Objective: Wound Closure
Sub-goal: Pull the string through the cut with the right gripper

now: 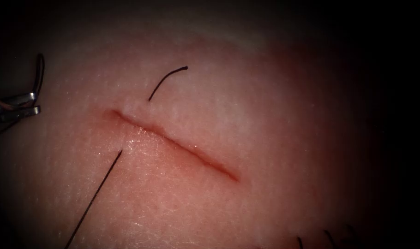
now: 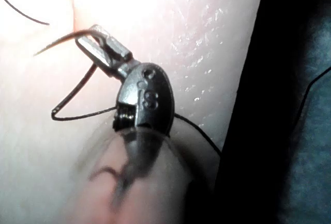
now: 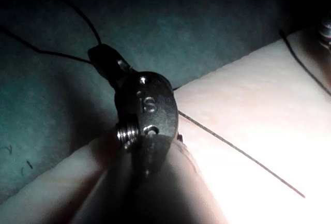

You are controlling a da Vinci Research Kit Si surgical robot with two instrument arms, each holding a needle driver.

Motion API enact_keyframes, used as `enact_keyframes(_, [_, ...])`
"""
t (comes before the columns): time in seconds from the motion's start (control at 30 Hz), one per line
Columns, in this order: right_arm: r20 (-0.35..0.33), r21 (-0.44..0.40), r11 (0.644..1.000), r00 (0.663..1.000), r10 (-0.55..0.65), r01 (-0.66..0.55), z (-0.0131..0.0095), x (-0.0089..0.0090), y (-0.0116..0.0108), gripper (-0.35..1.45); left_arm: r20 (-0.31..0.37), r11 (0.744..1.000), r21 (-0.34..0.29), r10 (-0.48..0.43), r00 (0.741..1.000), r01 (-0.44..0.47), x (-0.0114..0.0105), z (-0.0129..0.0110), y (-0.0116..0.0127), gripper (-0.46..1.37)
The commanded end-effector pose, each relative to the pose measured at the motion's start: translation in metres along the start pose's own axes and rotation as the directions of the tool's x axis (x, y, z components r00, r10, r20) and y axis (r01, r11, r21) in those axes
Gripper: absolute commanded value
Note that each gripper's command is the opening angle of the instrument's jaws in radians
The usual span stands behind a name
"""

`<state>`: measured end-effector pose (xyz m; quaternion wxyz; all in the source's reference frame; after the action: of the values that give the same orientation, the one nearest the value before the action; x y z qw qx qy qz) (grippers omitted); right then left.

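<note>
Steel jaws of the left tool (image 1: 36, 103), at the far left of the endoscope view and well left of the cut (image 1: 182, 146), are clenched on the curved needle (image 1: 39, 74). The needle is clear of the tissue (image 1: 265, 115). It is gripped part-way along its curve, and the left wrist view shows needle standing out on both sides of the jaws. The exact grip point cannot be told.

One long strand of thread (image 1: 95, 196) leaves the tissue just below the cut's left end and runs down and left. A short tail (image 1: 164, 79) stands up just above the same end, so the thread crosses the cut there. The rest of the cut, running right, lies open and unstitched. Small cut ends of thread (image 1: 300, 241) lie near the lower right edge, well apart from the cut.

The right tool (image 3: 106, 58) hangs over the teal cloth (image 3: 207, 27) beside the tissue, with thread running close past its tip. Whether it holds anything cannot be told.

Assessment: the short tail is the weak point. Any tension on the long strand should be slow and in line with the stitch, with an eye on the tail so that it does not slip into the tissue. The loose thread near the left tool's wrist should be kept from snagging. The needle grip appears firm.
</note>
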<state>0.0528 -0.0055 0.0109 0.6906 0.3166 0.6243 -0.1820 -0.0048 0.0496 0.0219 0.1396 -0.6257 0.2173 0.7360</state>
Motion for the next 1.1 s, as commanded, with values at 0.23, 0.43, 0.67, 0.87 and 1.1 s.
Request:
enact_keyframes(0.23, [-0.002,0.018,1.000,1.000,0.003,-0.003,0.0012,0.0001,-0.0007,-0.35,0.000,1.000,-0.002,0.000,1.000,0.000,0.0000,0.0000,0.0000,-0.35])
enact_keyframes(0.43, [-0.001,0.012,1.000,1.000,0.016,-0.016,0.0012,0.0003,-0.0006,-0.35,0.000,1.000,-0.002,0.000,1.000,0.000,0.0000,0.0000,0.0000,-0.35])
enact_keyframes(0.67, [0.022,-0.057,0.998,0.999,0.027,-0.026,0.0002,0.0000,-0.0004,1.08,0.000,1.000,-0.002,-0.006,1.000,0.006,0.0000,0.0000,0.0000,-0.35])
enact_keyframes(0.87, [0.027,-0.106,0.993,0.998,0.057,-0.054,-0.0027,0.0000,0.0008,1.27,0.000,1.000,-0.002,-0.006,1.000,0.006,0.0000,0.0000,0.0000,-0.35])
enact_keyframes(1.1, [0.020,-0.152,0.985,0.996,0.091,-0.087,-0.0066,0.0012,0.0024,1.28,0.000,1.000,-0.002,-0.006,1.000,0.006,0.0000,0.0000,0.0000,-0.35])
